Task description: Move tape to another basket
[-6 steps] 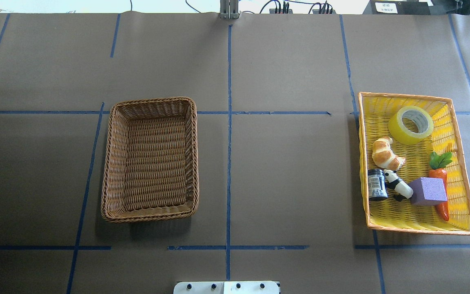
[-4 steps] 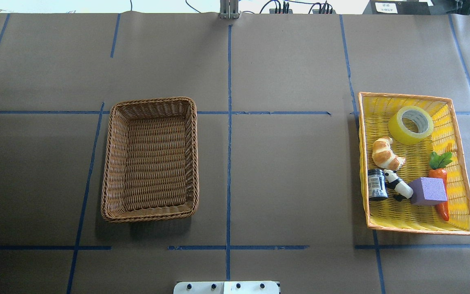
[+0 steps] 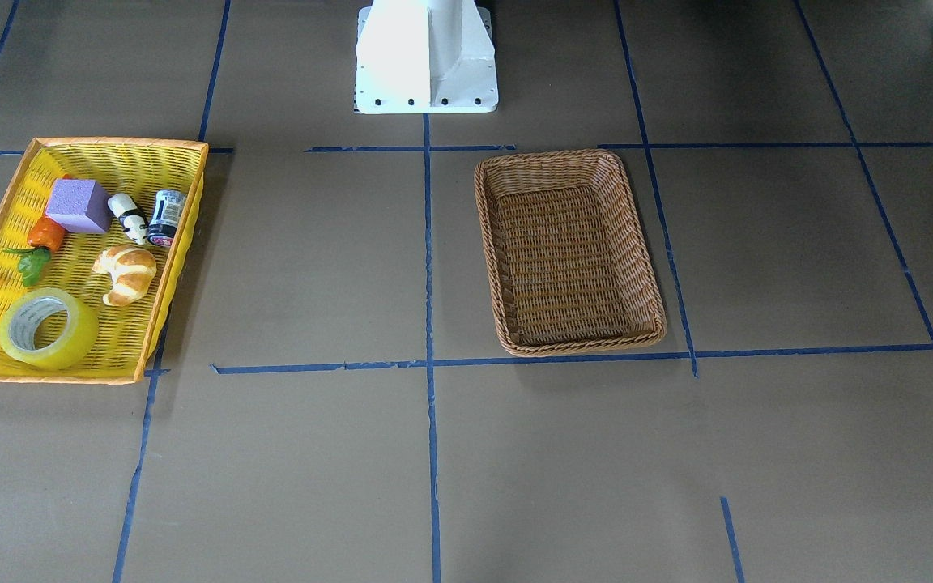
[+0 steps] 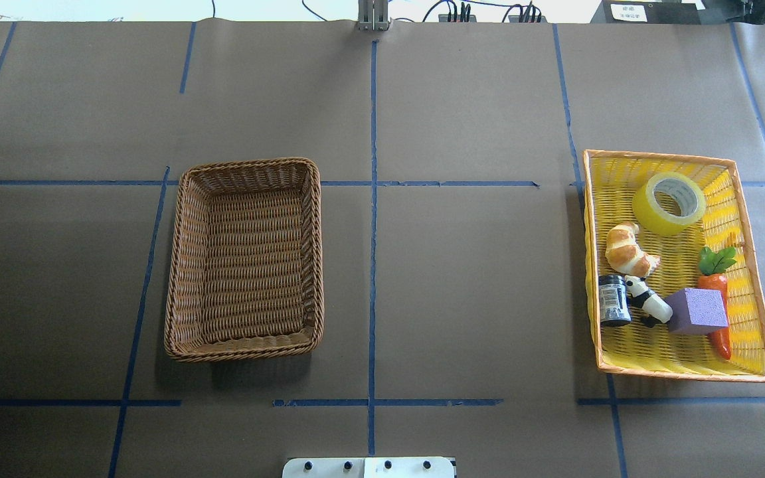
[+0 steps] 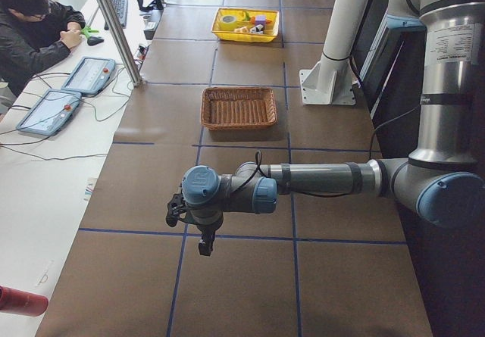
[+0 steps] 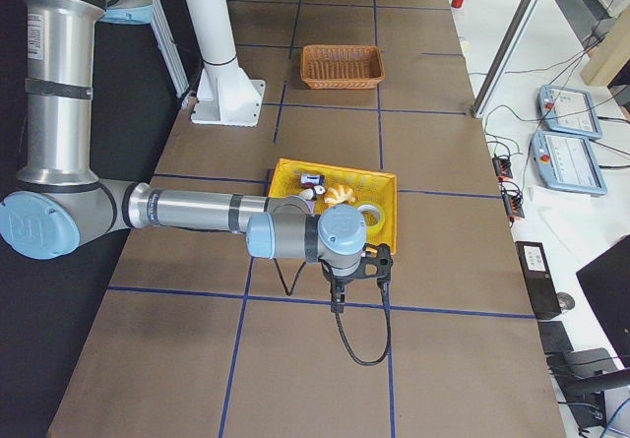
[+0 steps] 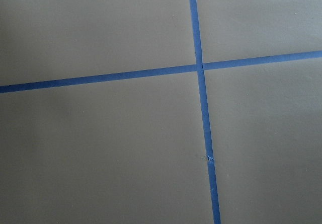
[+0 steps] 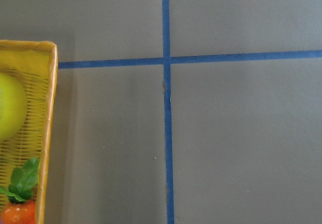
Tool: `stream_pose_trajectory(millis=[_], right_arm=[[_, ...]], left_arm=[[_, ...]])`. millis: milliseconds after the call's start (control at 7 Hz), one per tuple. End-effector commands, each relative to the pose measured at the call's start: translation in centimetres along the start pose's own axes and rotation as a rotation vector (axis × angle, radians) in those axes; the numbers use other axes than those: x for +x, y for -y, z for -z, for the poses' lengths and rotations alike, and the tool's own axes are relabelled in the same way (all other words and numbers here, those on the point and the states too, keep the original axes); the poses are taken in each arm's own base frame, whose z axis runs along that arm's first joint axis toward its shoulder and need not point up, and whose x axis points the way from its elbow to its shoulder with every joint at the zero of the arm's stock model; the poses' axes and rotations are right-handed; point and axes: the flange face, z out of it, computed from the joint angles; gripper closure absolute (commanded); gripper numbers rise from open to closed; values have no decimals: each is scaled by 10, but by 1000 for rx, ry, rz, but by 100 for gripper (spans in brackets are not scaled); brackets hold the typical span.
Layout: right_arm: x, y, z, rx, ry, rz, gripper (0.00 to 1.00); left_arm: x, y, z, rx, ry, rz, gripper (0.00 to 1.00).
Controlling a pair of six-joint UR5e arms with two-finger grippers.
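Observation:
The yellow-green tape roll [image 4: 669,203] lies in the far part of the yellow tray [image 4: 684,375] on the table's right side; it also shows in the front view [image 3: 48,328] and at the left edge of the right wrist view [image 8: 10,105]. The empty brown wicker basket [image 4: 244,162] stands left of centre, also in the front view [image 3: 572,155]. My left gripper [image 5: 198,235] shows only in the left side view, far from both baskets. My right gripper [image 6: 340,295] shows only in the right side view, just beyond the tray's outer side. Both are open.
The yellow tray also holds a croissant [image 4: 629,250], a panda figure [image 4: 648,302], a dark jar [image 4: 613,300], a purple block [image 4: 698,311] and a toy carrot [image 4: 716,292]. The robot base [image 3: 426,57] stands at the table's near edge. A person [image 5: 34,30] sits at a side desk.

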Motion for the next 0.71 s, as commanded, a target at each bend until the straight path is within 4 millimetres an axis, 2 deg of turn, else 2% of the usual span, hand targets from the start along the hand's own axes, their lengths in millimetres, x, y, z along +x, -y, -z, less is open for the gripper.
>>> stream_pose_trajectory(millis=[0,571], right_arm=[[0,0,0,1,0,1,0],[-16,13,13,31,4,31,0]], left_arm=[[1,1,1,1,0,-2,0],[1,0,1,4,-1,-4,0]])
